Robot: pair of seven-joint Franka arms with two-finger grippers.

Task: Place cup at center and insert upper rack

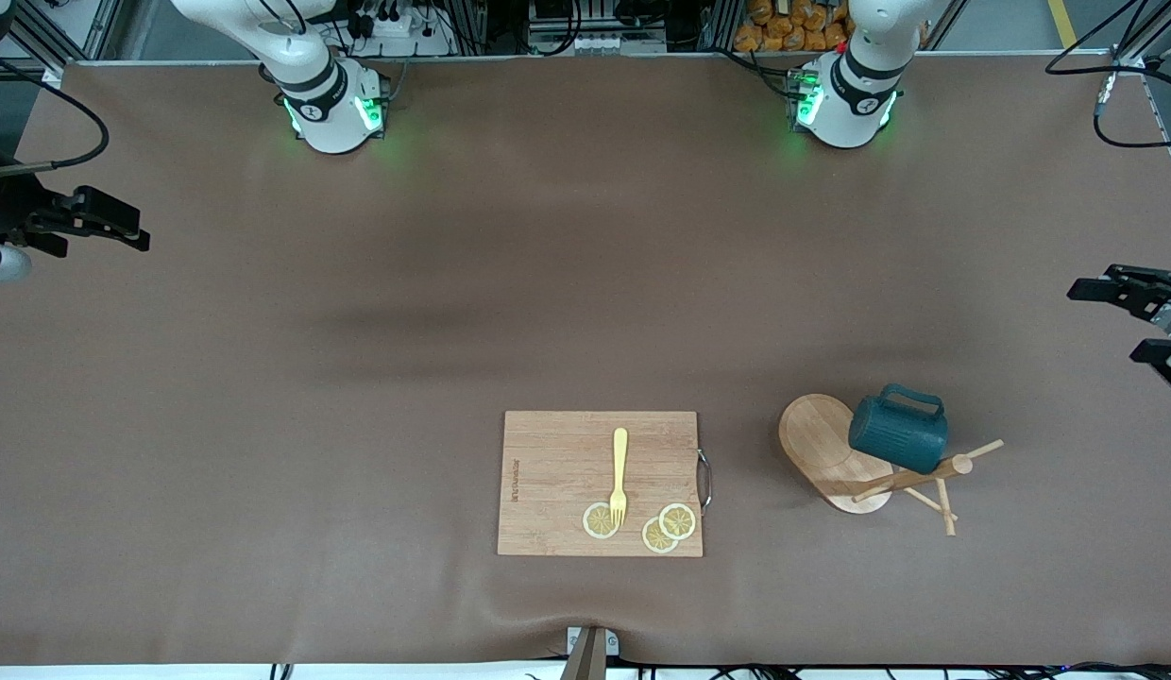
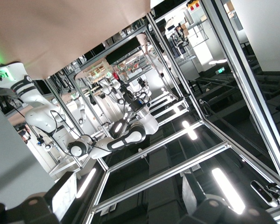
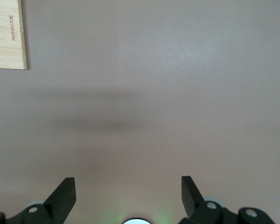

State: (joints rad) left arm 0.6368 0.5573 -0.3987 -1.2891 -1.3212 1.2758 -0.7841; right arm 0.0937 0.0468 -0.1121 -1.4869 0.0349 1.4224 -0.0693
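Meanwhile both grippers hang spread and empty at the table's ends — the left gripper (image 1: pixel 1138 321) and the right gripper (image 1: pixel 99 222). The upper rack (image 1: pixel 836 453) stands upright on the table (image 1: pixel 359 378), toward the left arm's end — beside the cutting board (image 1: pixel 557 472). The cup (image 1: pixel 897 434) rests on its post.

The cup (image 1: pixel 897 436) lies on the upper rack (image 1: pixel 836 453), covering part of its post, so whether a peg runs through the handle cannot be told. The front view's edges cut off the left gripper (image 1: pixel 1141 321) and the right gripper (image 1: pixel 71 222). The cutting board (image 3: pixel 7 35) shows only a corner in the right wrist view. The lemon slices (image 1: pixel 600 520) look perhaps artificial; too small to tell.
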